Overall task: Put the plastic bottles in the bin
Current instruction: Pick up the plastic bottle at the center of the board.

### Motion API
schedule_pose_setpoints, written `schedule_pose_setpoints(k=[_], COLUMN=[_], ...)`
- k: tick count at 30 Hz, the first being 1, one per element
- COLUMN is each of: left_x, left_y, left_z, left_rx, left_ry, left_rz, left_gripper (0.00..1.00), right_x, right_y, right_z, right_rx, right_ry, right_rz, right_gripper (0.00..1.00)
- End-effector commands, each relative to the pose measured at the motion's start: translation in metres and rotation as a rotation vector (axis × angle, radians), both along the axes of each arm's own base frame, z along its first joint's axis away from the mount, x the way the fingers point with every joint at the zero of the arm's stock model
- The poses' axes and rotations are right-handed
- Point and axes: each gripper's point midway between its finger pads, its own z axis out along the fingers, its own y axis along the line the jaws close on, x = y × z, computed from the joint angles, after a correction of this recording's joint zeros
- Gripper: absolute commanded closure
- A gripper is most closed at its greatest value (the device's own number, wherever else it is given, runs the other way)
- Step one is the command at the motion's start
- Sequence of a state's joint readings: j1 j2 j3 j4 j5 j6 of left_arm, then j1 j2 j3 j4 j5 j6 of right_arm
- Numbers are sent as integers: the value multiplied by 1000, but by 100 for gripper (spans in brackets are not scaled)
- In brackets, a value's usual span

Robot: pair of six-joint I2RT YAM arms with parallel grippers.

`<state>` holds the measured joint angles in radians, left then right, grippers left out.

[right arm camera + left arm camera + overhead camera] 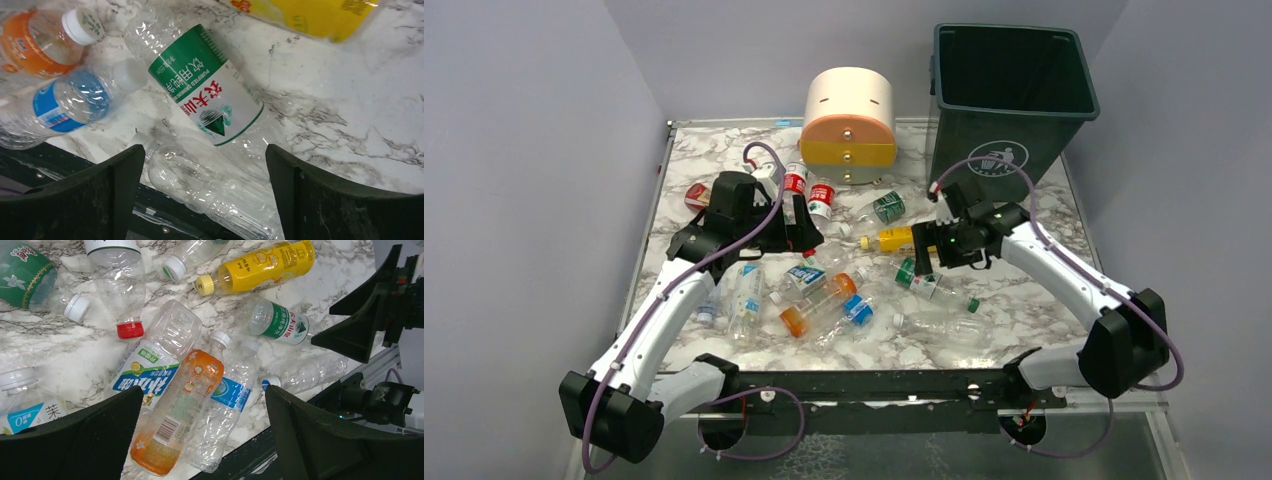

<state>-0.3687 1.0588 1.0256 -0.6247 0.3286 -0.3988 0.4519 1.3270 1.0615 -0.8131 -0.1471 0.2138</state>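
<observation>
Plain lavender-grey walls [524, 150] enclose a white-and-grey marble-patterned table [709, 150] on three sides.

The left arm [724, 205] covers part of a red-labelled bottle [695, 194] at the far left; from the right wrist, the yellow bottle [310, 17] is cut off by the top edge, the orange bottle [35, 47] by the left edge; inside the bin [964, 140] it is too dark to make out the floor.

Bottles [819, 303] lie scattered on the table [1044, 300], the bin [1004, 150] behind them, right of the drawer unit [849, 125].
</observation>
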Motion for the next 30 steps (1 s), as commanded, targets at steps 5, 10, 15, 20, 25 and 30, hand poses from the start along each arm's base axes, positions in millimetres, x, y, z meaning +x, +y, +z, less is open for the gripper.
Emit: schedule_pose_setpoints(k=[5,10,15,20,25,30], left_x=[-3,-6,-12,-18,-24,-23], left_y=[4,6,7,6,6,7], left_z=[3,-5,-2,-11,-15,-9], left_rx=[35,63,57,56,45,37], left_ry=[-54,-46,-56,-63,-51,-67], left_rz=[-35,-57,-74,-98,-110,-85], left_gripper=[1,1,1,1,1,1], right_x=[4,7,6,10,10,13], right_y=[13,18,20,19,13,11], right_z=[-16,-30,-44,-53,-60,-62], right_rx=[-144,-191,-228,-252,-282,-291], right_ry=[-52,-22,-13,-14,-15,-22], right_rz=[72,79,62,41,23,18], right_gripper=[6,6,4,3,3,6])
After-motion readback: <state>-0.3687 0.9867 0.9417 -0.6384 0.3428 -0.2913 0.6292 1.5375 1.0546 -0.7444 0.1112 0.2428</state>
